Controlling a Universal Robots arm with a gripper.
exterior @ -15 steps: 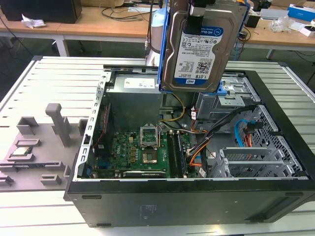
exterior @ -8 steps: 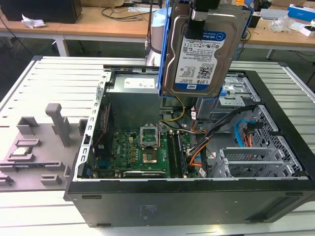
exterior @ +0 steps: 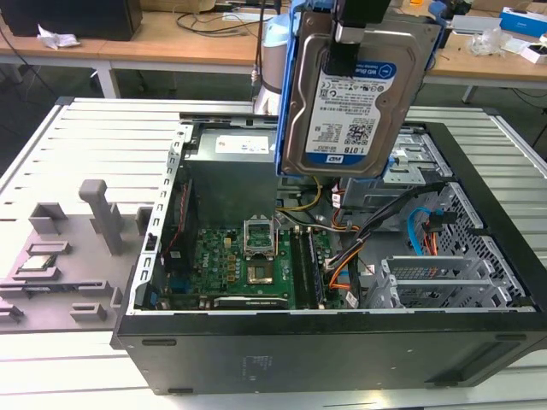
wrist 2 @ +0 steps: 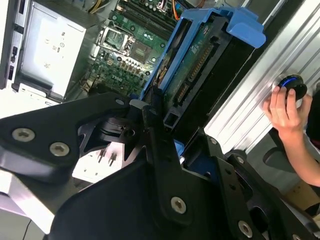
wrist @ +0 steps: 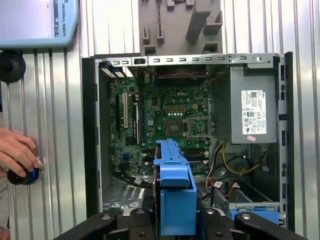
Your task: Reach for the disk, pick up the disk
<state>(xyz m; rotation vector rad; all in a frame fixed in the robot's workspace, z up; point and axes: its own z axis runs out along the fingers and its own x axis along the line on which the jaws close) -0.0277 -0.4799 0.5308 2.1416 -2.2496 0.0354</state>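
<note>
High above the open computer case, in the exterior view, we see the disk lifted up with its label facing us. The hand grips it by the top edge.

From the second wrist view, we see the black fingers pinching the disk by its blue frame, with the green board below. A person's hand presses a round button.

From the first wrist view, we see the disk edge-on over the case, on the ribbed desk.
</note>
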